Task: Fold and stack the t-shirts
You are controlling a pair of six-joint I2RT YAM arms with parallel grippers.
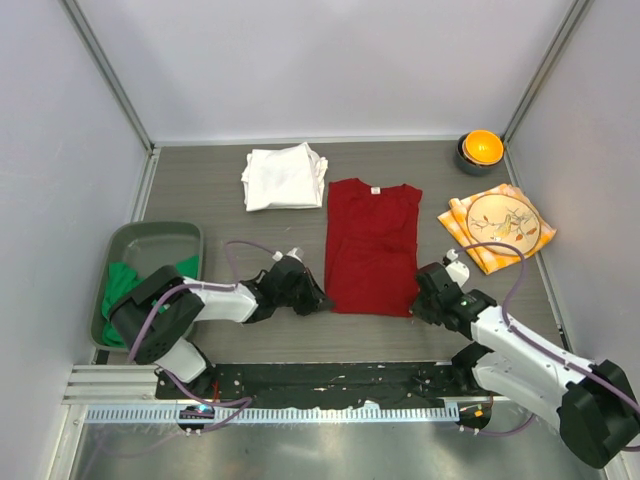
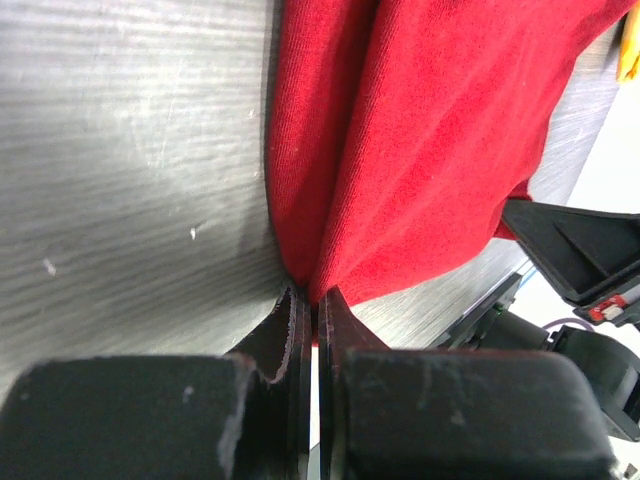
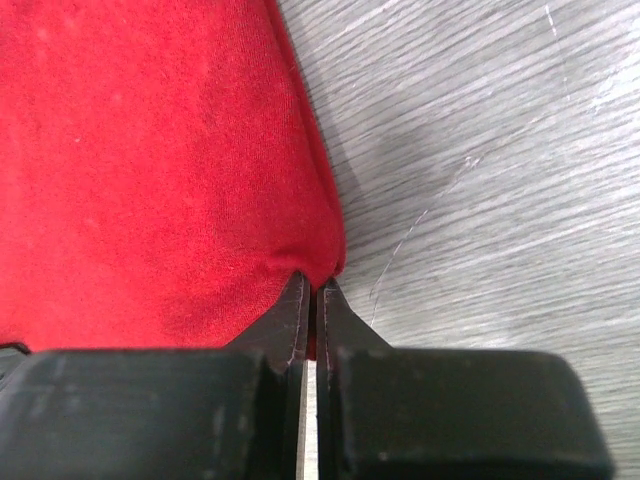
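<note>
Red t-shirt [image 1: 372, 245] (near corners) sits pinched in both end effectors [image 1: 322, 298] [image 1: 418, 305].

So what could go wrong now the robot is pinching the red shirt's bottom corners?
1. The left end effector and the right end effector each nip only the very tip of a corner of the red t-shirt. A corner might slip out when it is lifted.
2. The shirt's left side is doubled over in a long crease, so the fold could come out crooked or bunched.
</note>
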